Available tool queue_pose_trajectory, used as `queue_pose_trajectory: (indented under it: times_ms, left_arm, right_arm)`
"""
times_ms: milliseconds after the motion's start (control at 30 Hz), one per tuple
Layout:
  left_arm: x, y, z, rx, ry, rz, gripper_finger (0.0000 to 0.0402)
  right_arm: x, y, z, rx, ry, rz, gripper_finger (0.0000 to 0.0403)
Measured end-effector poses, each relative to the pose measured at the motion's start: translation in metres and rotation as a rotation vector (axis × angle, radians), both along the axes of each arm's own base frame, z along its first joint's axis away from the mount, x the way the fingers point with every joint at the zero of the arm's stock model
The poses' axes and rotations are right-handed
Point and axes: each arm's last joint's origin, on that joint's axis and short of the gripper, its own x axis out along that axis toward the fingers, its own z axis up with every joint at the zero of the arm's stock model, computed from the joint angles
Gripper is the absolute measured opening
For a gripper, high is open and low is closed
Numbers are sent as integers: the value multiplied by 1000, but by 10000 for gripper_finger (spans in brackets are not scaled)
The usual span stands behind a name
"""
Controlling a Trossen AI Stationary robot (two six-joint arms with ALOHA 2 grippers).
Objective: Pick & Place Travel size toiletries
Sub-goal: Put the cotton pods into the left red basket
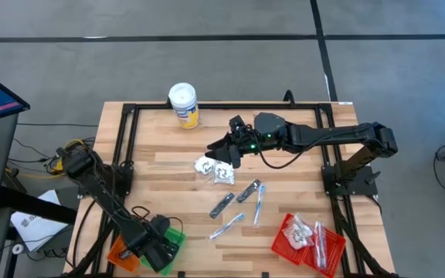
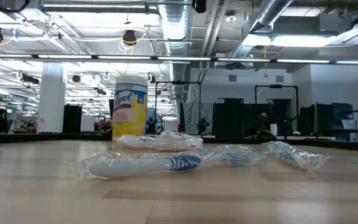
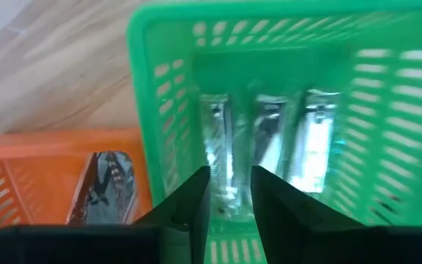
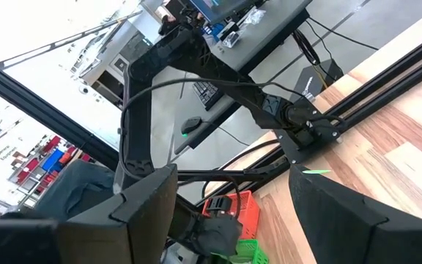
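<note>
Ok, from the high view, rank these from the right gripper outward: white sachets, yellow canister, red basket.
From the right gripper at table centre:
1. White sachets, just beneath it toward the front.
2. Yellow canister, at the back edge, toward the left arm's side.
3. Red basket, front corner on the right arm's side.

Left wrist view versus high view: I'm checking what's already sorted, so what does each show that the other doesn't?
Only the left wrist view shows inside the green basket: three silvery wrapped items side by side, plus a dark sachet in the orange basket.

Only the high view shows the red basket, loose toiletries mid-table, the yellow canister and the right pincer over the white sachets.

Both show the left pincer above the green and orange baskets.
</note>
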Motion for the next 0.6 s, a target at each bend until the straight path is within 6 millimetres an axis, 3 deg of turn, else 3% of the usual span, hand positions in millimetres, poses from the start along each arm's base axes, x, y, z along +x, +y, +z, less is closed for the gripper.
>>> queue_pose_trajectory:
  times_ms: [367, 600]
  left_arm:
    - [-4, 15, 45, 46, -288, 0, 92]
    - [-4, 23, 61, 134, -458, 10, 92]
  right_arm:
    - [0, 0, 0, 0, 1, 0, 256]
    - [-1, 0, -4, 0, 46, 4, 256]
